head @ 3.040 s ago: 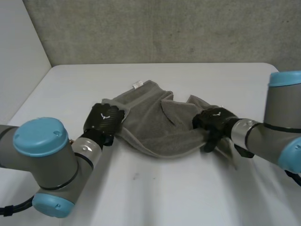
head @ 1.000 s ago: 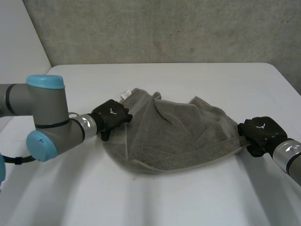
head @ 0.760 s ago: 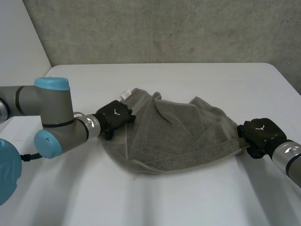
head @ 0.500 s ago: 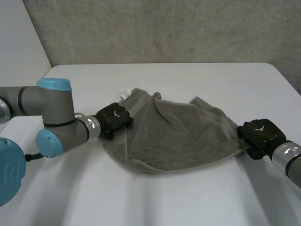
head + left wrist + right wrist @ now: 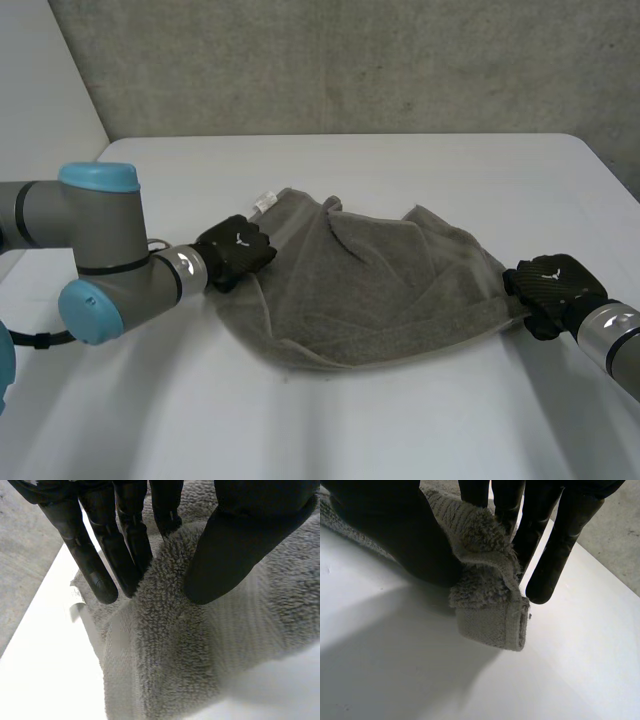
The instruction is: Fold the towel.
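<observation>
Towel lies bunched on tabletop. Left robot hand pinches its left edge; right robot hand pinches its right corner. Likely step: flattening; next move needs even outward tension.

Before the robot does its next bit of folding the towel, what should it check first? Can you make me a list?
1. The left hand pinches the towel at its edge: ok.
2. The right hand pinches a towel corner between thumb and fingers: ok.
3. The towel lies flat between the hands: not ok, it is rumpled with loose folds.
4. There is bare table in front of the towel to work on: ok.
5. The left hand has a true corner: cannot tell; the white tag lies close by it.
</observation>
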Controlling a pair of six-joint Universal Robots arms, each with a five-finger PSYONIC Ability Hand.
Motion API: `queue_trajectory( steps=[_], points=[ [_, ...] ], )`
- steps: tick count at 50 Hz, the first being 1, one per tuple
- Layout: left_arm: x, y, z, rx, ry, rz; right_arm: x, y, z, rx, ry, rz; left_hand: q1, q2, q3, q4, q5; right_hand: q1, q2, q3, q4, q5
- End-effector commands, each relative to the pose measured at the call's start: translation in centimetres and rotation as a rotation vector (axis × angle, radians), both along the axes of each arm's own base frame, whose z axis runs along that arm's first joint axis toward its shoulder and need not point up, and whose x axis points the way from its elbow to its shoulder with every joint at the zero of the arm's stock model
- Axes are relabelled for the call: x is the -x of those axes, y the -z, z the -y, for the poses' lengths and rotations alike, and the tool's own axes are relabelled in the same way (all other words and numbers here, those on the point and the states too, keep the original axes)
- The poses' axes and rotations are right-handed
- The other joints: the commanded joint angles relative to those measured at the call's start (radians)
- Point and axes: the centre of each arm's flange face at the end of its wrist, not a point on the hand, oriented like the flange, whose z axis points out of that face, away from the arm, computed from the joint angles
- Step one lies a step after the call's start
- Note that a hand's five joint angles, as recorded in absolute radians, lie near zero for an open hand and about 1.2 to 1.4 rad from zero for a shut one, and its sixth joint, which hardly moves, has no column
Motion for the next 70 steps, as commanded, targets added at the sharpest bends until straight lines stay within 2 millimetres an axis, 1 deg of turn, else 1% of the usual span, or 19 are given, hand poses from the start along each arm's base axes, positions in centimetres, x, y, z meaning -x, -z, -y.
queue_trajectory(
  steps=[1, 10, 16, 23, 25, 30, 34, 39, 50, 52, 57, 59, 61, 64, 65, 66, 68, 69, 70],
  points=[
    [-0.2, 0.9, -0.2, -0.026, -0.002, 0.011, 0.0, 0.0, -0.1, -0.005, -0.001, 0.0, 0.094, 0.089, 0.091, 0.09, 0.09, 0.431, 0.222, 0.215, 0.202, 0.232],
    [-0.5, 0.1, 0.4, 0.031, -0.054, 0.018, 0.1, -0.2, 0.0, -0.002, 0.004, 0.0, 0.39, 0.385, 0.387, 0.386, 0.386, 0.431, 0.222, 0.215, 0.202, 0.232],
    [-1.5, -4.2, -0.4, 0.145, -0.142, -0.002, 0.4, -1.4, 0.4, 0.017, 0.022, 0.0, 0.39, 0.385, 0.387, 0.386, 0.386, 0.431, 0.222, 0.215, 0.202, 0.232],
    [-2.8, -10.3, -3.4, 0.255, -0.186, -0.112, 0.4, -8.6, -0.4, 0.088, 0.017, 0.002, 0.39, 0.385, 0.387, 0.386, 0.386, 0.431, 0.222, 0.215, 0.202, 0.232],
    [-4.2, -13.8, -5.1, 0.296, -0.235, -0.213, 0.4, -9.9, -0.5, 0.076, 0.017, 0.002, 0.39, 0.385, 0.387, 0.386, 0.386, 0.431, 0.222, 0.215, 0.202, 0.232],
    [-6.6, -18.5, -8.1, 0.349, -0.314, -0.37, 0.3, -14.6, -1.4, 0.102, 0.0, 0.001, 0.39, 0.385, 0.387, 0.386, 0.386, 0.431, 0.222, 0.215, 0.202, 0.232],
    [-8.2, -19.8, -9.8, 0.352, -0.36, -0.448, -0.1, -18.7, -2.0, 0.197, -0.053, -0.022, 0.39, 0.385, 0.387, 0.386, 0.386, 0.431, 0.222, 0.215, 0.202, 0.232],
    [-10.2, -19.2, -10.7, 0.32, -0.438, -0.488, -0.4, -19.1, -2.6, 0.173, -0.089, -0.069, 0.39, 0.385, 0.387, 0.386, 0.386, 0.431, 0.222, 0.215, 0.202, 0.232],
    [-12.0, -13.5, -8.4, 0.145, -0.553, -0.399, -1.0, -11.4, -2.0, -0.21, -0.232, -0.314, 0.39, 0.385, 0.387, 0.386, 0.386, 0.431, 0.222, 0.215, 0.202, 0.232],
    [-11.8, -11.1, -6.5, 0.065, -0.567, -0.367, -1.3, -11.0, -1.4, -0.206, -0.228, -0.328, 0.39, 0.385, 0.387, 0.386, 0.386, 0.431, 0.222, 0.215, 0.202, 0.232],
    [-10.6, -9.9, -2.3, 0.063, -0.543, -0.371, -3.5, -10.1, 2.1, -0.099, -0.214, -0.339, 0.39, 0.385, 0.387, 0.386, 0.386, 0.431, 0.222, 0.215, 0.202, 0.232],
    [-9.8, -10.5, -0.7, 0.102, -0.517, -0.394, -4.3, -10.7, 3.7, -0.016, -0.184, -0.325, 0.39, 0.385, 0.387, 0.386, 0.386, 0.431, 0.222, 0.215, 0.202, 0.232],
    [-8.9, -11.6, 1.1, 0.156, -0.496, -0.424, -6.0, -13.7, 7.1, 0.227, -0.096, -0.267, 0.39, 0.385, 0.387, 0.386, 0.386, 0.431, 0.222, 0.215, 0.202, 0.232],
    [-6.7, -14.7, 3.8, 0.274, -0.426, -0.498, -7.0, -15.9, 8.6, 0.377, -0.056, -0.217, 0.39, 0.385, 0.387, 0.386, 0.386, 0.431, 0.222, 0.215, 0.202, 0.232],
    [-5.9, -17.1, 4.9, 0.366, -0.395, -0.553, -7.8, -18.6, 9.7, 0.549, -0.022, -0.162, 0.39, 0.385, 0.387, 0.386, 0.386, 0.431, 0.222, 0.215, 0.202, 0.232],
    [-5.9, -17.1, 4.9, 0.367, -0.395, -0.553, -8.4, -21.2, 10.3, 0.707, 0.008, -0.096, 0.39, 0.385, 0.387, 0.386, 0.386, 0.431, 0.222, 0.215, 0.202, 0.232],
    [-5.3, -23.0, 6.3, 0.596, -0.341, -0.704, -8.7, -23.6, 10.5, 0.85, 0.03, -0.035, 0.39, 0.385, 0.387, 0.386, 0.386, 0.431, 0.222, 0.215, 0.202, 0.232],
    [-5.3, -23.0, 6.3, 0.598, -0.341, -0.705, -8.6, -26.0, 10.2, 0.979, 0.056, 0.02, 0.39, 0.385, 0.387, 0.386, 0.386, 0.431, 0.222, 0.215, 0.202, 0.232],
    [-5.6, -25.0, 6.7, 0.686, -0.327, -0.792, -8.6, -26.0, 10.2, 0.98, 0.056, 0.02, 0.39, 0.385, 0.387, 0.386, 0.386, 0.431, 0.222, 0.215, 0.202, 0.232]
  ],
)
